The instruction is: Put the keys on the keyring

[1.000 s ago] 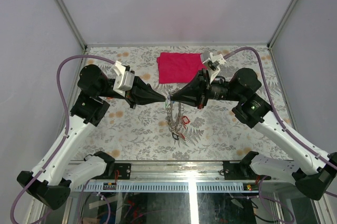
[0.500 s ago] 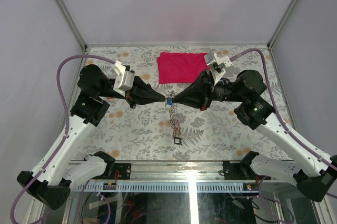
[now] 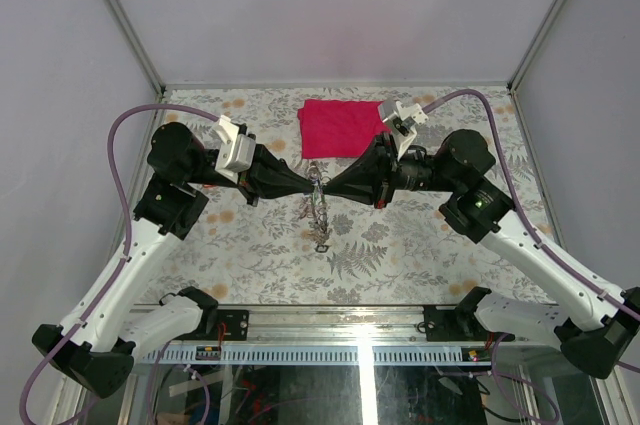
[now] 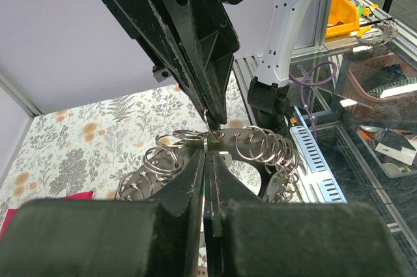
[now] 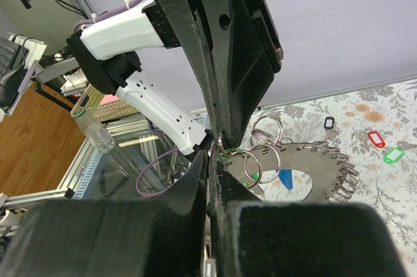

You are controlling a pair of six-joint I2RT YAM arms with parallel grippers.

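The keyring [image 3: 318,207], a dark grey ring with many small wire rings round its rim, hangs above the table's middle between both gripper tips. My left gripper [image 3: 308,185] is shut on its top edge, with the fingers [image 4: 195,179] pressed together under a small wire ring. My right gripper [image 3: 326,187] meets it tip to tip from the other side, also shut on a small wire ring at the keyring [image 5: 319,166] rim. Loose keys lie on the table: a black tag [image 5: 329,122], a red tag [image 5: 376,138], a green tag [image 5: 393,154]. A blue tag [image 5: 285,178] shows through the ring's centre.
A red folded cloth [image 3: 342,127] lies at the back of the floral table [image 3: 430,235], just behind the two grippers. White walls and a metal frame [image 3: 360,320] enclose the table at the back, left and right.
The right gripper, which had drawn back to the right half a second ago, has come in again to meet the left tip. The hanging keyring has swung left and sits higher.
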